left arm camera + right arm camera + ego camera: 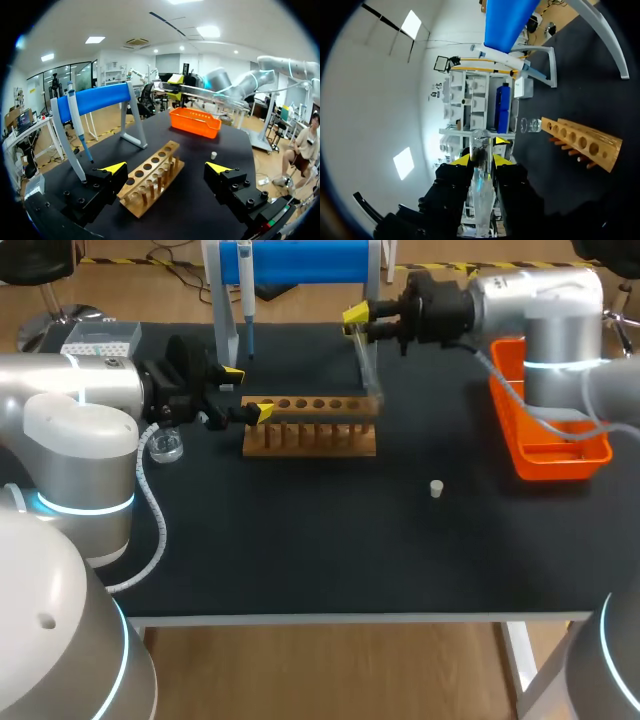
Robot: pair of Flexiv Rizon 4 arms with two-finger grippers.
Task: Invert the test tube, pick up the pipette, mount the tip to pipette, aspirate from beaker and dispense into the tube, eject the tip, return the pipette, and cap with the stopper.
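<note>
The right gripper (356,318) is closed on the upper end of the test tube (366,365). The tube's long axis slopes only slightly down from the fingers toward the right end of the wooden rack (310,425). The left gripper (247,392) stands open and empty at the rack's left end, so I judge that turning the tube over belongs to the right arm.

light: bright, even, from ceiling panels (95,39) | shadows: faint on table (300,550) | glare: panels blown white
</note>
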